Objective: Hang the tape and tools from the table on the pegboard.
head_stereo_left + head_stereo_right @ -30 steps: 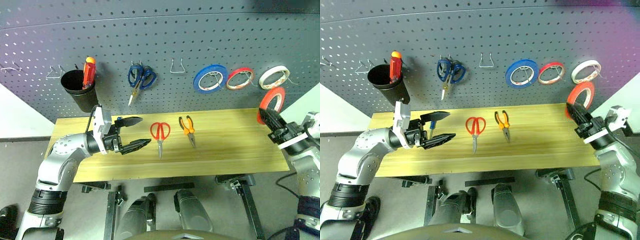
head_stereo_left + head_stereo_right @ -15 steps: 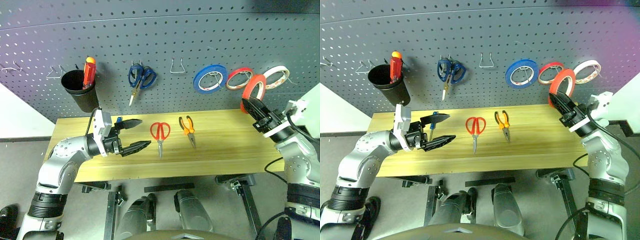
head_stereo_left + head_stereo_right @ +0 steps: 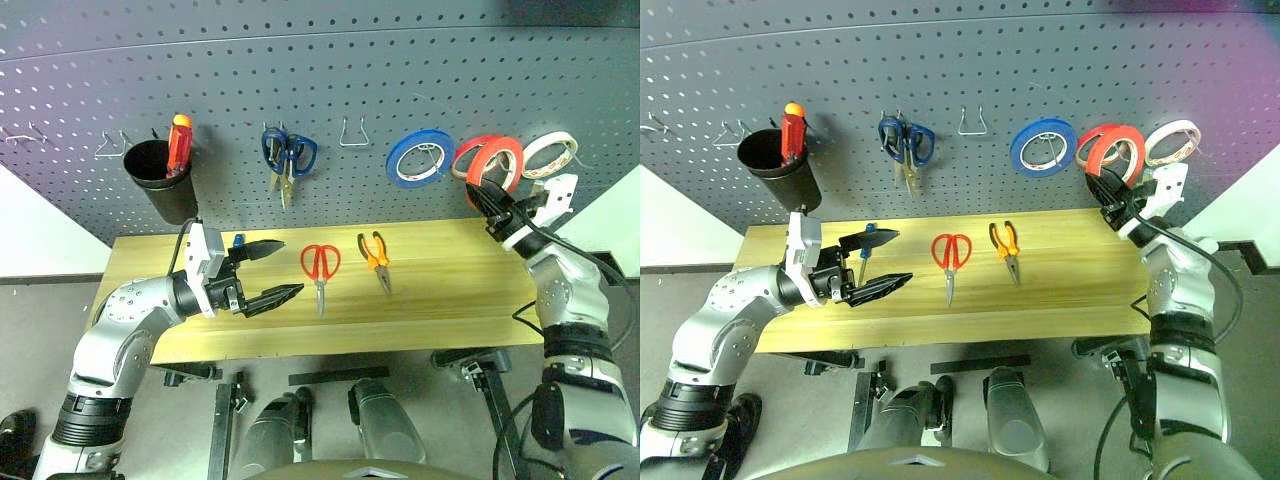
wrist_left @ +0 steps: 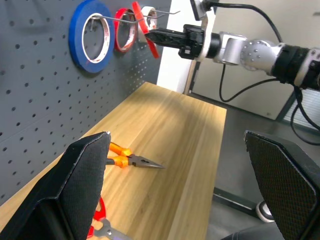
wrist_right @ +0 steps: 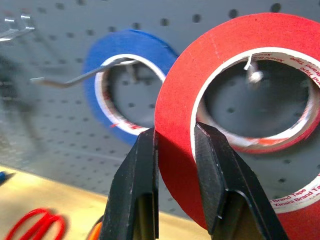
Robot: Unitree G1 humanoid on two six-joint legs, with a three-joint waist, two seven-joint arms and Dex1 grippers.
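Your right gripper (image 5: 175, 165) pinches the red-orange tape (image 3: 497, 164) against the pegboard (image 3: 330, 110) near its right edge; your left gripper (image 3: 272, 270) gapes wide over the desk (image 3: 440, 290).

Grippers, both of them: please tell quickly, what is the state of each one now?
Left gripper: open, holding nothing, above the table.
Right gripper: closed on the red-orange tape, up at the pegboard.

"Xinan Brand Tape" inside tape (image 5: 295, 202) core

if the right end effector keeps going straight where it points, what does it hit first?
Likely the red roll already hung on the pegboard: the right end effector, shut on the tape, points at it. The gap is unclear.
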